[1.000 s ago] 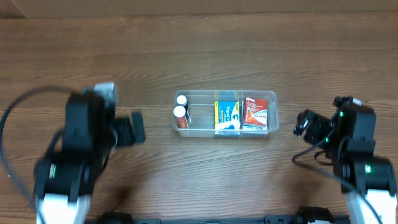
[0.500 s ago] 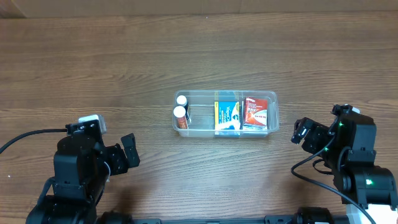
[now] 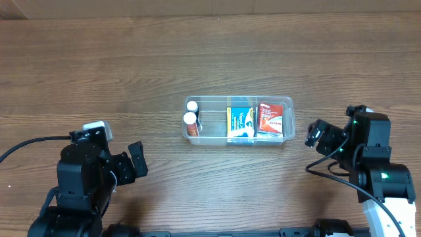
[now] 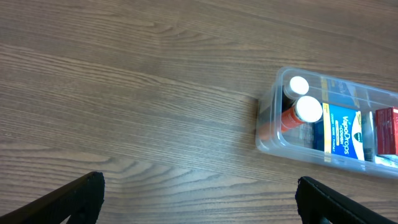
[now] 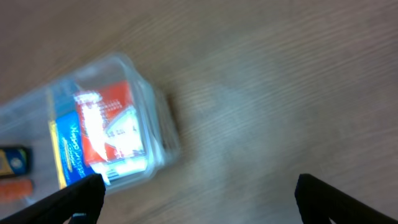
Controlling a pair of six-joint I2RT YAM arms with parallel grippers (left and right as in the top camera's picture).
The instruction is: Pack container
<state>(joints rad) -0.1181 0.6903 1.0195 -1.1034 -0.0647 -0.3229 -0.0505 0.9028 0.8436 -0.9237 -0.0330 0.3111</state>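
Note:
The clear plastic container [image 3: 284, 104] sits mid-table and holds two white-capped bottles [image 3: 191, 120], a blue box [image 3: 241, 123] and a red box [image 3: 270, 118]. It also shows in the left wrist view [image 4: 268, 132] and, blurred, in the right wrist view [image 5: 163, 134]. My left gripper [image 3: 137, 160] is open and empty, well to the container's front left; in its own view the gripper [image 4: 199, 198] has only wood between its fingers. My right gripper [image 3: 314, 134] is open and empty, just right of the container, and the right wrist view shows this gripper [image 5: 200, 194] over bare wood.
The wooden table [image 3: 210, 52] stretches all round the container. A black cable [image 3: 26, 146] runs from the left arm toward the left edge.
The left arm drew back toward the front a second ago and has since stayed still. The right arm has shifted slightly toward the container; its view is motion-blurred.

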